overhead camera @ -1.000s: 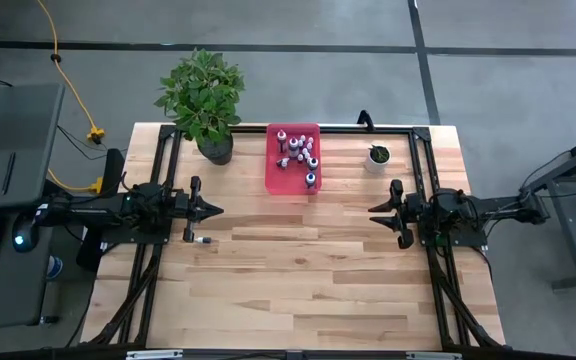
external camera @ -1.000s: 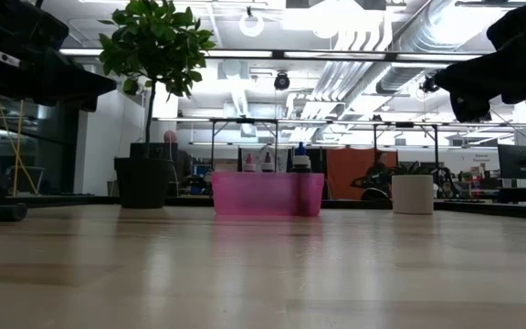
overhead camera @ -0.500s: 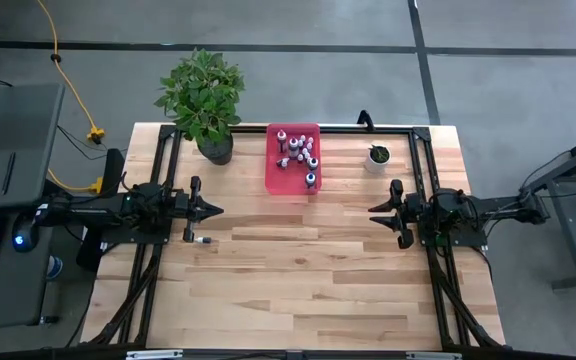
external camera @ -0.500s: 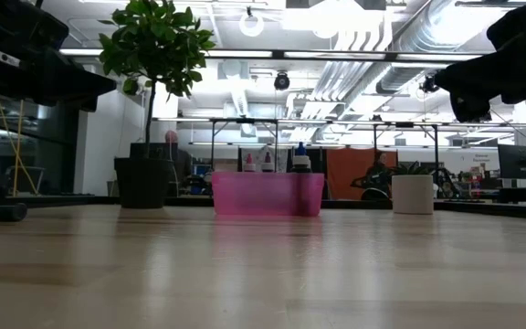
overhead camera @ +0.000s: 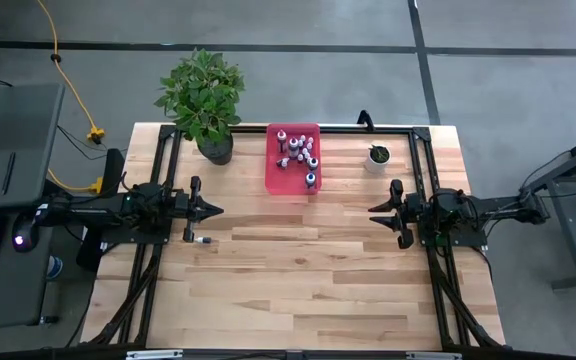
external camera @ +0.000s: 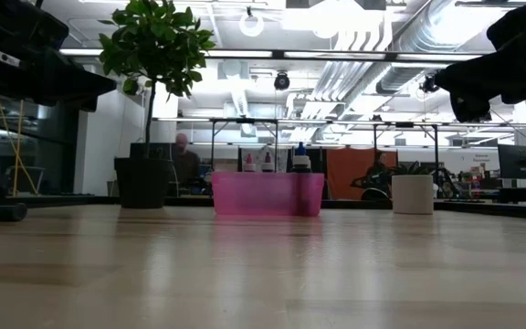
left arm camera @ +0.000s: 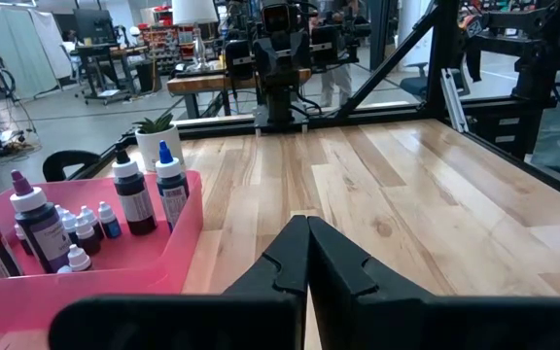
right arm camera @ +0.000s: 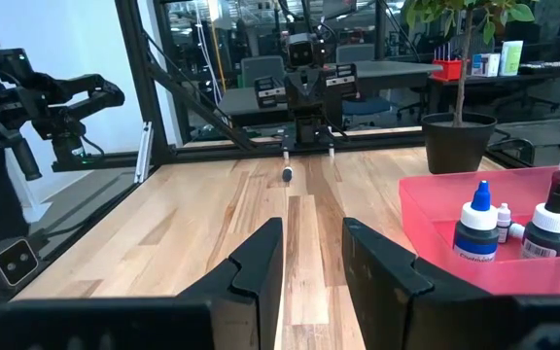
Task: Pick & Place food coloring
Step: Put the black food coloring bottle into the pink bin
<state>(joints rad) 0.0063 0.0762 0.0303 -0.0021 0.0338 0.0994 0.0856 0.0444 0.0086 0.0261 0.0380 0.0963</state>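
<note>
Nothing looks placed yet from where I sit: the food coloring (overhead camera: pixel 297 155) sits bunched in the pink tray (overhead camera: pixel 276 180), my left gripper (overhead camera: pixel 215 211) clenched empty, my right gripper (overhead camera: pixel 373 214) parted, holding nothing.

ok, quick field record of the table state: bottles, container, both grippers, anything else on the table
food coloring bottles: in the pink bin, white caps, several with dark or blue bodies
pink bin: far middle of the wooden table, between the two plants
left gripper: shut, empty, above the table's left side, pointing toward the right arm
right gripper: fingers slightly apart, empty, above the right side
leafy plant in dark pot: far left of bin
small white pot: right of bin
small dark cylinder: on the table by the left gripper
</note>
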